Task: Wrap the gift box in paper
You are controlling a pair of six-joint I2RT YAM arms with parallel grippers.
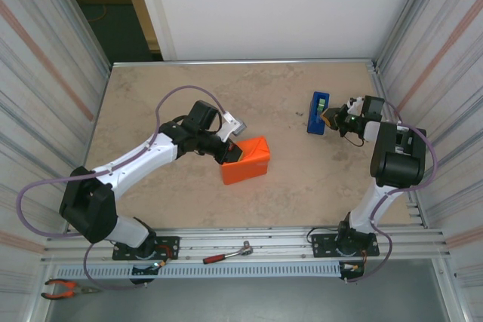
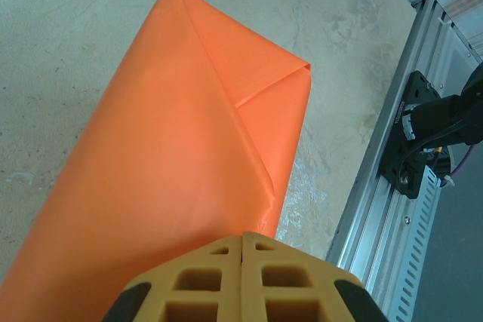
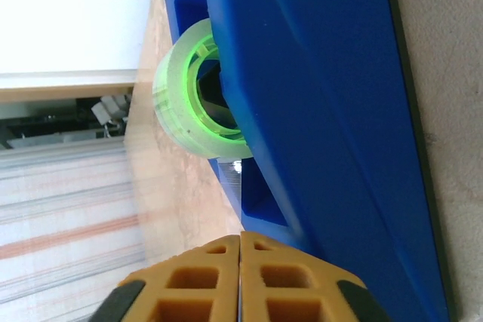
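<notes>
**Table** [image 1: 151, 96]: tan stone-look top, walled on three sides.

**Arms:** the left one reaches from the near-left corner to mid-table. The right one is folded up along the right side, wrist turned toward the dispenser.

**Paper** [image 1: 250, 164]: bright orange, wrapped round a block shape at mid-table. The left wrist view shows one end folded into a triangular flap with sharp creases. I can see no tape on it.

**Gift box:** judged to be inside those folds, as every face seen is orange.

**Tape dispenser** [image 1: 318, 113]: blue, lying on the table to the far right of the parcel and well apart from it.

**Tape roll** [image 3: 185, 92]: clear tape on a green core, seated in the dispenser.

**Left gripper** [image 1: 231, 150]: at the parcel's left end. Fingers are closed pad to pad with the tips against the paper. I cannot tell whether an edge is nipped between them.

**Right gripper** [image 1: 333, 117]: just beside the dispenser. Fingers are almost shut. I cannot tell whether a tape end is caught between them.

**Step in hand (my reading):** get a strip of tape while the left holds the fold.
- Keep the left's pressure steady so the creased flap does not spring open.
- Draw the tape along the dispenser's length; the dispenser looks light and may slide or tip.
- Tear the tape cleanly at the cutter.
- Lay the strip across the flap's point so it bridges flap and panel.
- Only then lift the left.
</notes>
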